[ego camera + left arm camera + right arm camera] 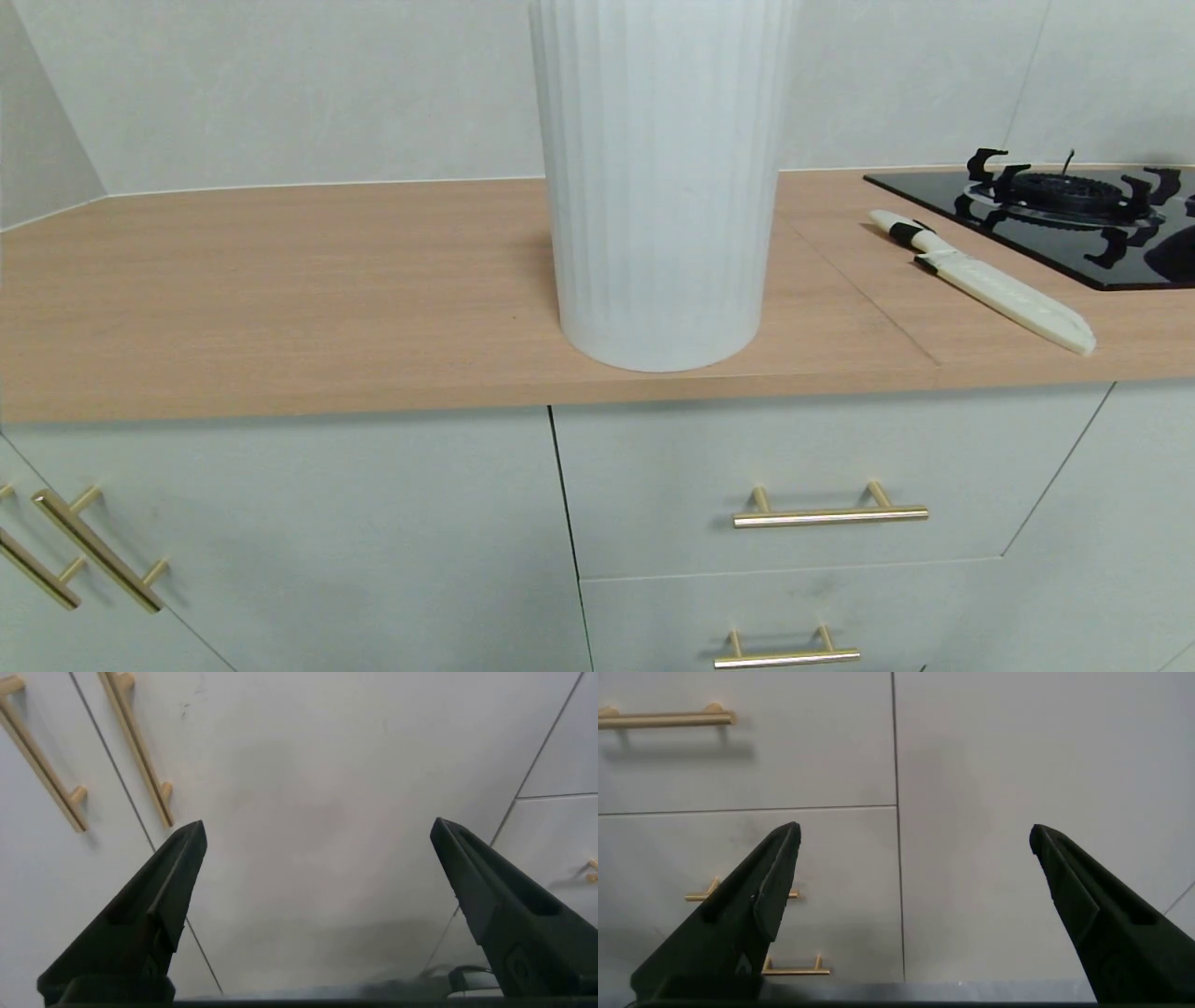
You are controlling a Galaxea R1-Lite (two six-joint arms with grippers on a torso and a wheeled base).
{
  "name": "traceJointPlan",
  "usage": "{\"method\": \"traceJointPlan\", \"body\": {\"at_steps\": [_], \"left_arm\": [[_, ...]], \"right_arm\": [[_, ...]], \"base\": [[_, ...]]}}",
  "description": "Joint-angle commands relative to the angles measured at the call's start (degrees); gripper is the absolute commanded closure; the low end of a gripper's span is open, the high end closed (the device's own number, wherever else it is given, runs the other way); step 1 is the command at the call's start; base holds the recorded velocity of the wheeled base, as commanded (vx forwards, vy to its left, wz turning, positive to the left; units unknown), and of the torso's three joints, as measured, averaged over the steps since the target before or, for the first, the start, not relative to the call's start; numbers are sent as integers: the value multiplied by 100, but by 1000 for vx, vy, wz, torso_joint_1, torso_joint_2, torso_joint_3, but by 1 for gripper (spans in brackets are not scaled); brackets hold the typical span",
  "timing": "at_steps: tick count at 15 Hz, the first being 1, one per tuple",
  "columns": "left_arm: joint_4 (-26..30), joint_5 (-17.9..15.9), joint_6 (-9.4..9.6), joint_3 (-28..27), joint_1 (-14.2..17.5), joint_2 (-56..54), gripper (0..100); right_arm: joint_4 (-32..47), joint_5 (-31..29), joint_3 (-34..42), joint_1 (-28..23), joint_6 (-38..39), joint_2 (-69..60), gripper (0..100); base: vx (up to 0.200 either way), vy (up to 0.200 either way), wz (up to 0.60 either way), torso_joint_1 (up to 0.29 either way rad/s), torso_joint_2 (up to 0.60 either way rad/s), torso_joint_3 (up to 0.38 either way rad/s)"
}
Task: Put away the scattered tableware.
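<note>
A white knife (985,281) with black bands on its handle lies on the wooden counter (280,289) at the right, just in front of the stove. A tall white ribbed container (661,177) stands upright near the counter's front edge at the middle. My left gripper (318,840) is open with nothing between its fingers, facing pale cabinet doors below the counter. My right gripper (915,840) is open too and holds nothing, facing the drawer fronts.
A black glass stove (1074,219) with a burner grate sits at the counter's far right. Pale cabinet doors and drawers with brass bar handles (829,511) run below the counter. The counter's left half is bare wood.
</note>
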Motion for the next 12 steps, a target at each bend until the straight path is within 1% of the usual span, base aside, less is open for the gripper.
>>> {"method": "traceJointPlan", "body": {"at_steps": [1, 10, 12], "left_arm": [[-1, -2, -3, -8, 0, 2, 0], [-1, -2, 6, 1, 0, 2, 0], [-1, -2, -3, 1, 0, 2, 0]], "right_arm": [[-2, 2, -8, 4, 6, 7, 0], [-2, 2, 1, 4, -3, 7, 0], [-2, 2, 1, 4, 6, 7, 0]], "base": [[0, 0, 0, 0, 0, 0], [0, 0, 0, 0, 0, 0], [0, 0, 0, 32, -232, -198]]}}
